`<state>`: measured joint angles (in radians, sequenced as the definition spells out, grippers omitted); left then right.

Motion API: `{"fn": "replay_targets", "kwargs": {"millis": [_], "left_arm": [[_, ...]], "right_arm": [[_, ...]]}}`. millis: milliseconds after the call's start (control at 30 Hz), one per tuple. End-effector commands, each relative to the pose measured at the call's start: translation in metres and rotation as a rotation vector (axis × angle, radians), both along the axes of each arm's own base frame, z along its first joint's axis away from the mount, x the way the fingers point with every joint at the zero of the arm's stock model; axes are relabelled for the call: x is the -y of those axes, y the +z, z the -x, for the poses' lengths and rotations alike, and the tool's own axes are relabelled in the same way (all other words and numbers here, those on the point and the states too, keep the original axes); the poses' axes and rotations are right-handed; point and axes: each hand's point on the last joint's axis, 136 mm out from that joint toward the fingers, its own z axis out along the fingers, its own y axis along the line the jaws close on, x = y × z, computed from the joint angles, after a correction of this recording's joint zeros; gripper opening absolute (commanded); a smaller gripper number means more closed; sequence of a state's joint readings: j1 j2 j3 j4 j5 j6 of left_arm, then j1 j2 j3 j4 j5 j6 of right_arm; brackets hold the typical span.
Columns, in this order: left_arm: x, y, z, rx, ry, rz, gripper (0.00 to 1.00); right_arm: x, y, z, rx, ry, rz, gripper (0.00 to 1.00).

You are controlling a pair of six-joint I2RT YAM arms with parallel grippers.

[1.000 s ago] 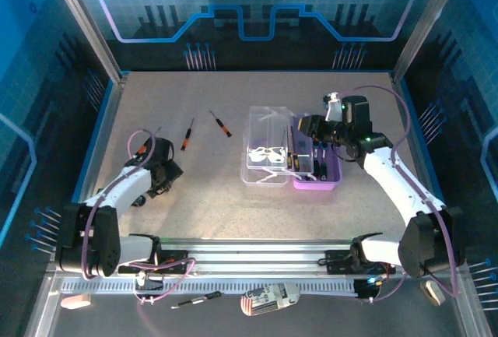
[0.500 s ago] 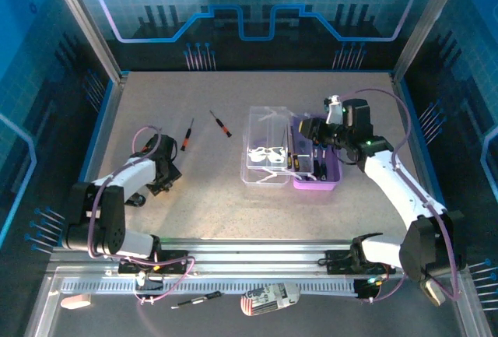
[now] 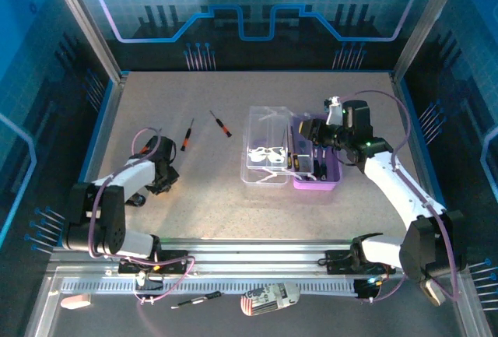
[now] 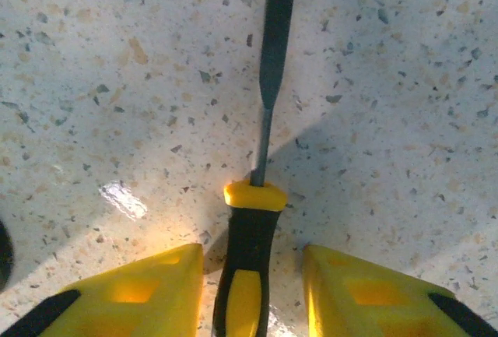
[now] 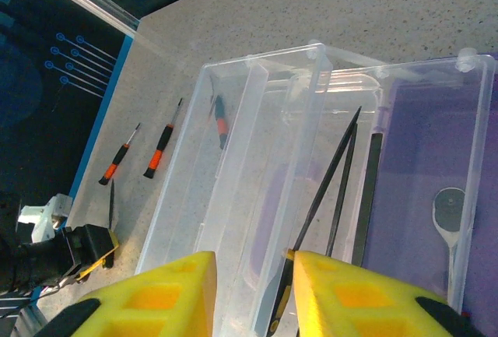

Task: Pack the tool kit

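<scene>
Left gripper (image 4: pixel 250 253) stands narrowly open around the black-and-yellow screwdriver (image 4: pixel 253 197), not touching it. Right gripper (image 5: pixel 253 258), narrow, hangs over the clear-lidded purple plastic box (image 5: pixel 420 142); its grip I cannot tell.

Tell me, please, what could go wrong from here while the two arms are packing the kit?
The left gripper straddles the handle of the screwdriver with gaps on both sides; an uneven squeeze might roll or flick it across the table. The right gripper hangs over the open tool kit, a thin black tool right by its finger; a bump could knock that tool or shift the kit.
</scene>
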<state>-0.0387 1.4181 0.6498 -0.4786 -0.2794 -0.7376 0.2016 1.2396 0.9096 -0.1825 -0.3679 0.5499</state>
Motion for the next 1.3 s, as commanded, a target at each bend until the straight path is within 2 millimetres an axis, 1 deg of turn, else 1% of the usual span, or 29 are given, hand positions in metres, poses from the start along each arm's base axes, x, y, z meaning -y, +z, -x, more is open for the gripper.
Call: {"fn": "replay_targets", "kwargs": {"millis": [0, 67, 100, 333, 367, 533, 567, 633, 800, 967, 1100, 1267], "left_arm": [[0.016, -0.002, -0.008, 0.050, -0.034, 0.091, 0.33], [0.017, -0.001, -0.007, 0.051, -0.036, 0.092, 0.30], [0.016, 0.000, -0.006, 0.054, -0.036, 0.090, 0.26], [0.017, 0.002, -0.001, 0.059, -0.049, 0.093, 0.16], [0.017, 0.002, -0.001, 0.060, -0.054, 0.093, 0.14], [0.022, 0.004, 0.005, 0.063, -0.065, 0.113, 0.14], [0.024, 0.005, 0.006, 0.066, -0.069, 0.121, 0.16], [0.028, 0.008, 0.009, 0.068, -0.075, 0.135, 0.17], [0.040, 0.016, 0.018, 0.082, -0.104, 0.154, 0.17], [0.047, 0.027, 0.026, 0.106, -0.127, 0.155, 0.17], [0.055, 0.041, 0.023, 0.144, -0.162, 0.165, 0.17], [0.071, 0.065, 0.008, 0.199, -0.234, 0.172, 0.16]], "right_arm": [[0.004, 0.007, 0.001, 0.021, -0.010, -0.017, 0.32], [0.004, 0.007, 0.001, 0.021, -0.011, -0.019, 0.32], [0.004, 0.007, 0.001, 0.022, -0.012, -0.020, 0.32], [0.003, 0.008, 0.001, 0.023, -0.009, -0.027, 0.32], [0.003, 0.008, 0.001, 0.023, -0.009, -0.027, 0.32], [0.003, 0.008, 0.001, 0.024, -0.011, -0.026, 0.32], [0.004, 0.009, 0.001, 0.025, -0.013, -0.027, 0.32], [0.004, 0.009, 0.000, 0.025, -0.014, -0.029, 0.32], [0.003, 0.011, -0.001, 0.028, -0.014, -0.029, 0.31], [0.002, 0.010, -0.002, 0.021, -0.009, -0.039, 0.31], [-0.003, 0.008, -0.003, 0.010, 0.004, -0.047, 0.31], [-0.011, 0.010, -0.004, 0.003, 0.027, -0.046, 0.31]]}}
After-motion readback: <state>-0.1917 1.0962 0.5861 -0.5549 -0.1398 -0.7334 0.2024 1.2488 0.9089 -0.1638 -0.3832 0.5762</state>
